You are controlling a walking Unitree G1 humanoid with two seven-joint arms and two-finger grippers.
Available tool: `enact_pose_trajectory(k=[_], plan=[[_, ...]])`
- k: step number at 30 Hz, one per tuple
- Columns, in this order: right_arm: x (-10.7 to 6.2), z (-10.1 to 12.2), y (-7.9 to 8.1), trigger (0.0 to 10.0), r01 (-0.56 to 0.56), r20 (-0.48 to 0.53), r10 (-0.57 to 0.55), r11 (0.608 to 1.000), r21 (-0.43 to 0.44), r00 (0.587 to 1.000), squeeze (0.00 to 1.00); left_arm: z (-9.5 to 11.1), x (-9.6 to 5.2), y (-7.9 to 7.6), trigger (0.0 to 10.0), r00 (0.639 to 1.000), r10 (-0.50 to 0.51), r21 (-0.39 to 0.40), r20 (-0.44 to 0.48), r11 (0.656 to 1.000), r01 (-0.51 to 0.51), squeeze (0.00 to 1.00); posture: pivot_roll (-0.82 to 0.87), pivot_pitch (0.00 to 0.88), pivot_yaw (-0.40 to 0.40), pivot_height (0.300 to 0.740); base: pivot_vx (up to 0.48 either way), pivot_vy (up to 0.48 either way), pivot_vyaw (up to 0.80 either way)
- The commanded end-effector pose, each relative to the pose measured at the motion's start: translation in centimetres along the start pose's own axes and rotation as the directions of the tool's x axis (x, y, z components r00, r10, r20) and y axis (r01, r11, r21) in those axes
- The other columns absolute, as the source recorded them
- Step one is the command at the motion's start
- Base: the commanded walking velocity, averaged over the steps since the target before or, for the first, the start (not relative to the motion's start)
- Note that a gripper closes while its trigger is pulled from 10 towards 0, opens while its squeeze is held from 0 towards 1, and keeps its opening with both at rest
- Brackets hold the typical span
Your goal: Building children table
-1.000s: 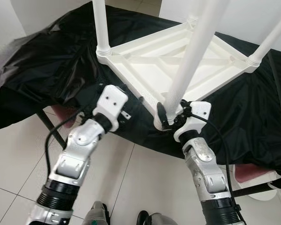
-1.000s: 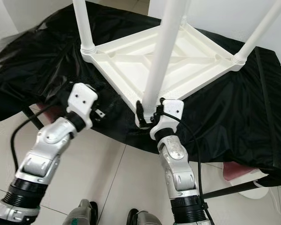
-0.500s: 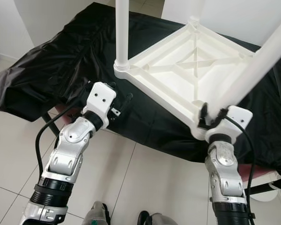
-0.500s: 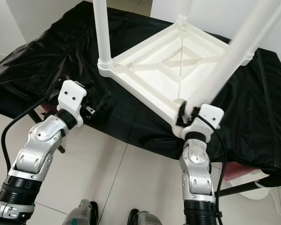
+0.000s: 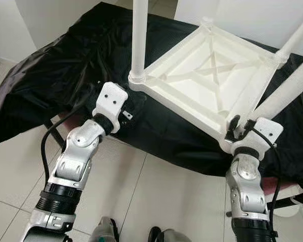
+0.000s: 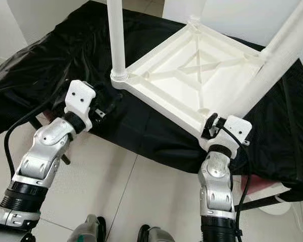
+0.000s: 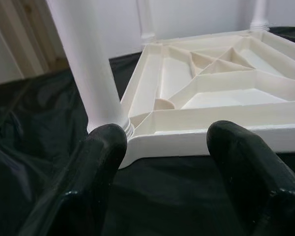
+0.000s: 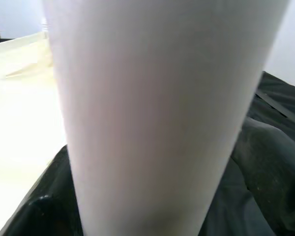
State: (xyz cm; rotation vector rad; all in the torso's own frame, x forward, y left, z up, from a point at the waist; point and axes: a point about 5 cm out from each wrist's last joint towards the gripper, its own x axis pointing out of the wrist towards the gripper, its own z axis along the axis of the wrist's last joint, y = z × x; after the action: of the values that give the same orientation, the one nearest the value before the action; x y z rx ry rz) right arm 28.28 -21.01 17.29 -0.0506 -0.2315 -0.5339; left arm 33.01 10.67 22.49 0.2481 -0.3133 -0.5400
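Observation:
A white plastic children's table lies upside down on a black cloth, its legs pointing up. My right gripper sits at the near right corner, shut on the base of the leg there. That leg stands very close in the right wrist view. My left gripper is open low over the cloth, just short of the left corner. The left leg and the table's rim stand just beyond its fingertips, apart from them.
The black cloth drapes over a low stand and hangs toward the pale tiled floor. A reddish seat shows under the cloth at the right. Two further legs rise at the far side. A white wall is behind.
My right gripper has swung to the right with the leg in it, and the table's near corner has turned with it. The left gripper has moved up closer to the left corner.

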Motion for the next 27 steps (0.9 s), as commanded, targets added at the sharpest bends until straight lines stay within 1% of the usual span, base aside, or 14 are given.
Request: enact_pose_trajectory(k=[1, 4, 6, 8, 9, 10, 13, 14, 15, 17, 18, 20, 22, 27], plan=[[-0.3, -1.1, -1.1, 10.0, 0.033, -0.048, -0.034, 0.999, -0.021, 0.998, 0.00, -0.5, 0.6, 0.2, 10.0, 0.998, 0.054, -0.023, -0.039, 0.998, -0.055, 0.00, 0.13, 0.191, -0.051, 0.740, 0.000, 0.000, 0.00], [-0.4, -1.1, -1.3, 10.0, 0.042, -0.047, -0.043, 0.999, -0.024, 0.998, 0.00, -0.7, 0.9, 0.4, 10.0, 0.996, 0.075, -0.025, -0.055, 0.997, -0.076, 0.00, 0.13, 0.191, -0.051, 0.740, 0.000, 0.000, 0.00], [-0.5, -1.1, -1.8, 10.0, 0.075, -0.044, -0.076, 0.997, -0.035, 0.996, 0.00, -0.9, 1.6, 1.0, 10.0, 0.988, 0.129, -0.052, -0.085, 0.990, -0.134, 0.00, 0.12, 0.192, -0.046, 0.740, 0.000, 0.000, 0.00], [-0.5, -1.1, -1.8, 10.0, 0.075, -0.044, -0.076, 0.997, -0.035, 0.996, 0.00, -0.9, 1.6, 1.0, 10.0, 0.988, 0.129, -0.052, -0.085, 0.990, -0.134, 0.00, 0.12, 0.192, -0.046, 0.740, 0.000, 0.000, 0.00], [-0.5, -1.2, -2.3, 10.0, 0.098, -0.042, -0.100, 0.994, -0.045, 0.994, 0.00, -1.1, 2.0, 1.5, 10.0, 0.980, 0.167, -0.068, -0.106, 0.982, -0.175, 0.00, 0.12, 0.192, -0.046, 0.740, 0.000, 0.000, 0.00], [-0.5, -1.2, -2.3, 10.0, 0.098, -0.042, -0.100, 0.994, -0.045, 0.994, 0.00, -1.1, 2.0, 1.5, 10.0, 0.980, 0.167, -0.068, -0.106, 0.982, -0.175, 0.00, 0.12, 0.192, -0.046, 0.740, 0.000, 0.000, 0.00], [-0.7, -1.2, -3.5, 10.0, 0.143, -0.038, -0.146, 0.987, -0.070, 0.989, 0.00, -1.4, 3.0, 3.3, 10.0, 0.948, 0.285, -0.061, -0.144, 0.953, -0.296, 0.00, 0.10, 0.191, -0.031, 0.740, 0.000, 0.000, 0.00], [-0.7, -1.2, -3.5, 10.0, 0.143, -0.038, -0.146, 0.987, -0.070, 0.989, 0.00, -1.4, 3.0, 3.3, 10.0, 0.948, 0.285, -0.061, -0.144, 0.953, -0.296, 0.00, 0.10, 0.191, -0.031, 0.740, 0.000, 0.000, 0.00], [-0.7, -1.2, -3.6, 10.0, 0.142, -0.039, -0.145, 0.987, -0.069, 0.989, 0.00, -1.3, 3.2, 3.8, 10.0, 0.940, 0.309, -0.065, -0.145, 0.945, -0.320, 0.00, 0.10, 0.191, -0.031, 0.740, 0.000, 0.000, 0.00], [-0.7, -1.2, -3.6, 10.0, 0.142, -0.039, -0.145, 0.987, -0.069, 0.989, 0.00, -1.3, 3.2, 3.8, 10.0, 0.940, 0.309, -0.065, -0.145, 0.945, -0.320, 0.00, 0.10, 0.191, -0.031, 0.740, 0.000, 0.000, 0.00], [-0.7, -1.2, -3.6, 10.0, 0.140, -0.039, -0.143, 0.988, -0.067, 0.989, 0.00, -1.2, 3.3, 4.1, 10.0, 0.936, 0.320, -0.069, -0.145, 0.940, -0.333, 0.00, 0.10, 0.190, -0.029, 0.740, 0.000, 0.000, 0.00], [-0.9, -1.1, -3.7, 10.0, 0.135, -0.034, -0.137, 0.989, -0.063, 0.990, 0.00, -0.7, 4.0, 4.8, 10.0, 0.933, 0.334, -0.068, -0.132, 0.936, -0.345, 0.00, 0.09, 0.193, -0.023, 0.740, 0.000, 0.000, 0.00], [-1.0, -1.1, -3.9, 10.0, 0.134, -0.031, -0.136, 0.989, -0.062, 0.990, 0.00, -0.3, 4.6, 5.2, 10.0, 0.935, 0.332, -0.067, -0.121, 0.937, -0.342, 0.00, 0.08, 0.197, -0.017, 0.740, 0.000, 0.000, 0.00], [-1.2, -1.0, -4.2, 10.0, 0.138, -0.030, -0.141, 0.988, -0.066, 0.990, 0.00, 0.2, 5.1, 5.3, 10.0, 0.942, 0.318, -0.070, -0.109, 0.943, -0.326, 0.00, 0.07, 0.203, -0.007, 0.740, 0.000, 0.000, 0.00]])
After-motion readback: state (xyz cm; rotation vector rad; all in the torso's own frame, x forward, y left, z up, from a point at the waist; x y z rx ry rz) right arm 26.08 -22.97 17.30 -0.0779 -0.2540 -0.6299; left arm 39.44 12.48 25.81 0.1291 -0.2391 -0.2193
